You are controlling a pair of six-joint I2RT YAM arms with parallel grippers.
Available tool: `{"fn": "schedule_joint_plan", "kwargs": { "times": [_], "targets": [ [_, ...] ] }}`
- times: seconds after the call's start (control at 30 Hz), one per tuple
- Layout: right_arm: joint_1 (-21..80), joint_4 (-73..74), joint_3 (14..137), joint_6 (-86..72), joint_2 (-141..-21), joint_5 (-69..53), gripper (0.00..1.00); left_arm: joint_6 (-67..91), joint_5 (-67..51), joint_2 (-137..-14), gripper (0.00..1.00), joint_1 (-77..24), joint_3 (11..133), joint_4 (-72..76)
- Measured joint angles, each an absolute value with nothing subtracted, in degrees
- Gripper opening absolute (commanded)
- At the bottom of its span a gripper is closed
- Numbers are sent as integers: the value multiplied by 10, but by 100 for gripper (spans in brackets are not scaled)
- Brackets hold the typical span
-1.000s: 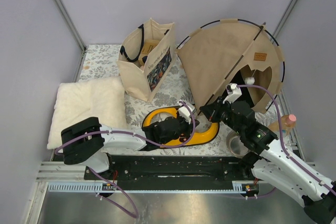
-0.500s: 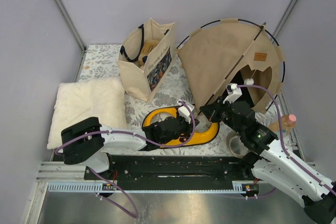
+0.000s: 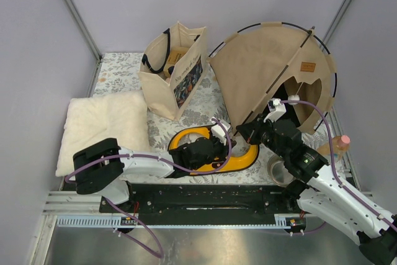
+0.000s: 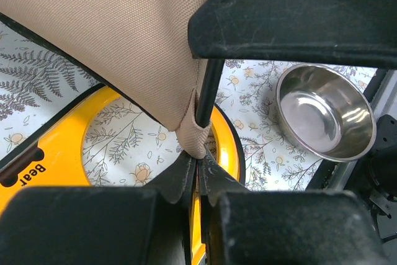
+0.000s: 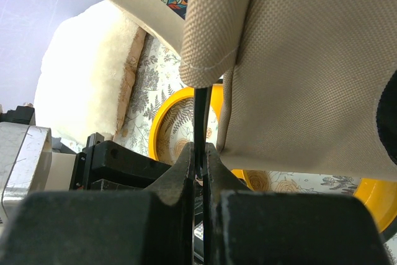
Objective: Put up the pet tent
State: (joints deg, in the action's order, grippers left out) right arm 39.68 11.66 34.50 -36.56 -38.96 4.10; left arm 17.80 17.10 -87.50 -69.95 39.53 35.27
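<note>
Tent (image 3: 267, 69) stands far right: tan canvas dome with arched doorway (image 3: 308, 98). I see left gripper (image 4: 197, 164) clamped on the end of a tan fabric sleeve and right gripper (image 5: 198, 153) on a thin black pole (image 4: 208, 91).

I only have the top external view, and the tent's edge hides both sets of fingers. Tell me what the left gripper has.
Observer: In the left wrist view, the left gripper is shut on the pet tent, right at the lower end of a fabric sleeve that a black pole runs into.
Operator: Now the right one.
Observer: The right gripper is shut on a bare stretch of black pole just below a sleeve end.
</note>
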Motion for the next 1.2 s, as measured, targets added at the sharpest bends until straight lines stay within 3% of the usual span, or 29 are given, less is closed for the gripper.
{"fn": "schedule_joint_plan", "kwargs": {
  "times": [0.03, 0.07, 0.2, 0.27, 0.37, 0.6, 1.03, 1.1, 1.17, 1.2],
  "targets": [
    [397, 117, 345, -366, -390, 41, 0, 178, 171, -875, 9, -700, 395, 353],
    [397, 116, 345, -366, -390, 41, 0, 178, 171, -875, 21, -700, 395, 353],
    [397, 117, 345, -366, -390, 43, 0, 178, 167, -875, 35, -700, 395, 355],
    [397, 116, 345, -366, -390, 45, 0, 177, 165, -875, 36, -700, 395, 357],
    [397, 116, 345, -366, -390, 49, 0, 179, 163, -875, 28, -700, 395, 359],
    [397, 116, 345, -366, -390, 49, 0, 180, 166, -875, 0, -699, 395, 359],
    [397, 115, 345, -366, -390, 51, 0, 180, 171, -875, 1, -699, 395, 359],
    [397, 115, 345, -366, -390, 51, 0, 180, 172, -875, 28, -699, 395, 359],
    [397, 115, 345, -366, -390, 51, 0, 184, 171, -875, 45, -699, 395, 357],
    [397, 115, 345, -365, -390, 51, 0, 183, 172, -875, 48, -699, 395, 357]
  ]
}}
